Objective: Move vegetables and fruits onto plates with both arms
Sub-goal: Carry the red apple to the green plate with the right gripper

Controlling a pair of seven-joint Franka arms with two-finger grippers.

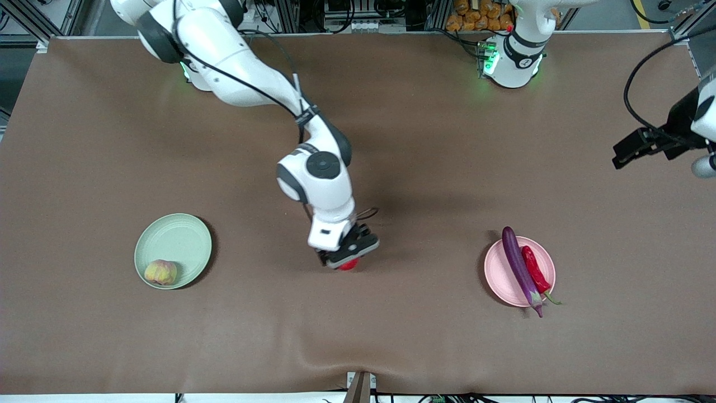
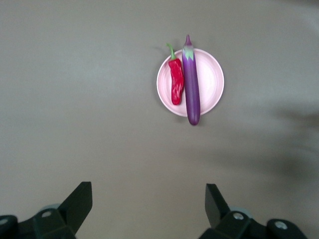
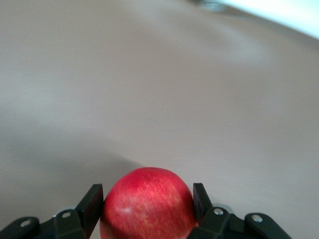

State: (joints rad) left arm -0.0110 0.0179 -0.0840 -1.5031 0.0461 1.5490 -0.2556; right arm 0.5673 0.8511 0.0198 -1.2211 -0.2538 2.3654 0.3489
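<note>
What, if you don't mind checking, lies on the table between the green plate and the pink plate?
In the front view, only the red apple, gripped by the right claw, lies between the green plate and the pink plate.

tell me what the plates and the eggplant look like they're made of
Pink plate and green plate: matte and evenly coloured with no glare, likely plastic or a similar composite, though glazeless ceramic can't be ruled out. Eggplant: very glossy, uniform purple skin with a bright highlight, possibly a plastic replica; real produce remains possible.
</note>
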